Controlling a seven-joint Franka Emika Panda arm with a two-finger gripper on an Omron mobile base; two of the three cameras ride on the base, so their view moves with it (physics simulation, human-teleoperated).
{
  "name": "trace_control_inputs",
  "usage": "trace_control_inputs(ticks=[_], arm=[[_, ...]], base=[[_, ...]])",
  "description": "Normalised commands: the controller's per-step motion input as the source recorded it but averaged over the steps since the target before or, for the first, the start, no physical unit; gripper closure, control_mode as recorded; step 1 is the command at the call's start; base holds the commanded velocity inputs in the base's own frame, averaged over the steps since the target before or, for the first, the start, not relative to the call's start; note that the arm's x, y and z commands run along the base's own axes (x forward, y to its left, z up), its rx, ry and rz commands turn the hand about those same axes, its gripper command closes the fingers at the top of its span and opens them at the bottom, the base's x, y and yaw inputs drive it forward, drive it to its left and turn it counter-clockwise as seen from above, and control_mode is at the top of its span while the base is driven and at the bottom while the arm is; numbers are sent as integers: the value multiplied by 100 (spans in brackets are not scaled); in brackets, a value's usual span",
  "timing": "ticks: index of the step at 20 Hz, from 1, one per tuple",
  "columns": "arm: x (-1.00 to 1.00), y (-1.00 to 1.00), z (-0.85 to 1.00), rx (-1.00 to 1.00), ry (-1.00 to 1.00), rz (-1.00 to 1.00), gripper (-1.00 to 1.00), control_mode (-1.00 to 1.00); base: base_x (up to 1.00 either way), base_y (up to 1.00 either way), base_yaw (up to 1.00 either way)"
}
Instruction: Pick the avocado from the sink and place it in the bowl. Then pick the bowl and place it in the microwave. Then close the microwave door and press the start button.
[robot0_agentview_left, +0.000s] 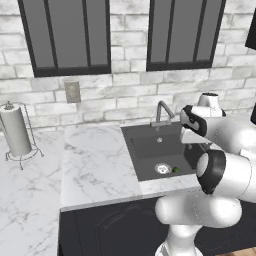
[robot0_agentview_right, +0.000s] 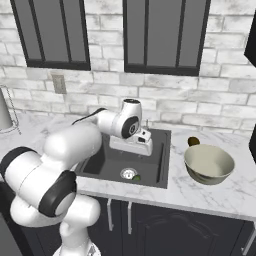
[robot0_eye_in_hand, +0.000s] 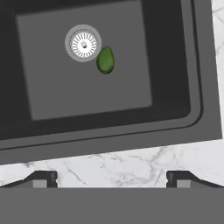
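Observation:
The avocado (robot0_eye_in_hand: 105, 60) is a small dark green fruit lying on the floor of the dark grey sink (robot0_eye_in_hand: 87, 92), touching the round steel drain (robot0_eye_in_hand: 83, 43). It also shows by the drain near the sink's front wall as the avocado (robot0_agentview_right: 136, 177) and the avocado (robot0_agentview_left: 176, 170). My gripper (robot0_eye_in_hand: 112, 180) hangs above the basin's front edge, open, with nothing between its fingers, well clear of the fruit. The pale cream-green bowl (robot0_agentview_right: 209, 165) stands upright on the counter right of the sink. The microwave and its door are out of view.
A curved chrome faucet (robot0_agentview_left: 162, 113) rises behind the basin. A paper towel holder (robot0_agentview_left: 15, 132) stands on the marble counter (robot0_agentview_left: 95, 165) at far left. A small brown object (robot0_agentview_right: 193, 141) sits just behind the bowl. The brick wall with dark windows backs the counter.

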Motion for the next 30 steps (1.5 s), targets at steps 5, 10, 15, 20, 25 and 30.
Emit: trace_control_inputs(ticks=[5, 10, 15, 20, 25, 30], arm=[[4, 4, -52, 0, 8, 0, -100, -100], [24, 5, -69, 0, 0, 0, -100, -100], [30, 7, -57, 0, 1, 0, -100, -100], [21, 14, -32, -3, 6, 0, -100, -100], [1, 8, -27, -6, 8, 0, -100, -100], [18, 3, -39, -9, 6, 1, -100, -100]], base=[[0, 0, 0], [0, 0, 0], [0, 0, 0], [0, 0, 0], [0, 0, 0], [0, 0, 0]])
